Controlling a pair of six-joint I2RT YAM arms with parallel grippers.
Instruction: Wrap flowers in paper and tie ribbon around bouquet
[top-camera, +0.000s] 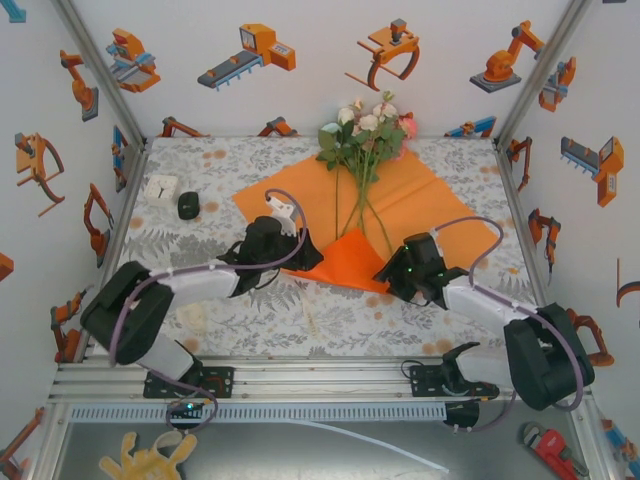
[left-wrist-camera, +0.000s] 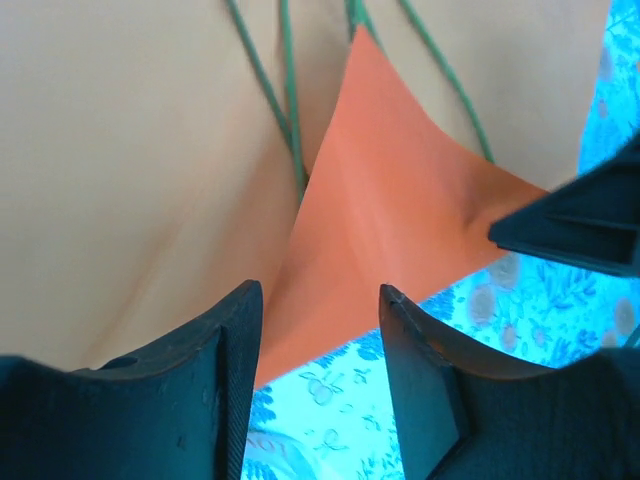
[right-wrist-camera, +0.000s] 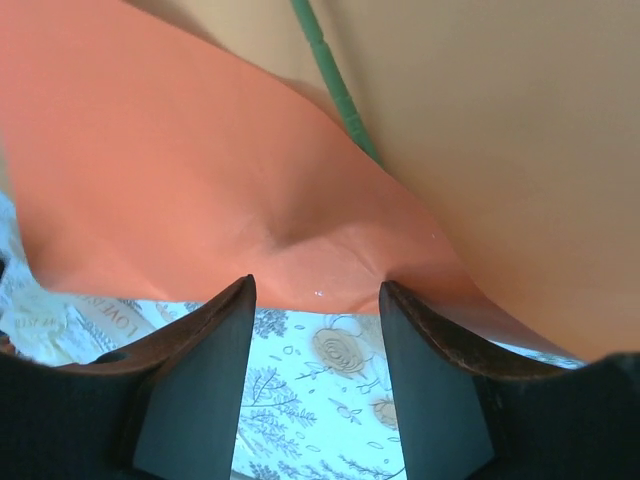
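Orange paper (top-camera: 425, 195) lies as a diamond mid-table. Flowers (top-camera: 365, 130) lie on it, long axis 12–6, blooms at 12. The folded corner (top-camera: 350, 262) covers the stem ends. Left gripper (left-wrist-camera: 320, 290) sits at its 9, right gripper (right-wrist-camera: 315, 285) at its 3, the right one nearer. Both are half open, clamping nothing.

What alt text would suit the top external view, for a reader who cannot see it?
A bunch of flowers lies on a bright orange paper sheet on a floral tablecloth, blooms at the far end; the paper's near corner is folded over the stem ends. The left end effector and the right end effector flank that corner.
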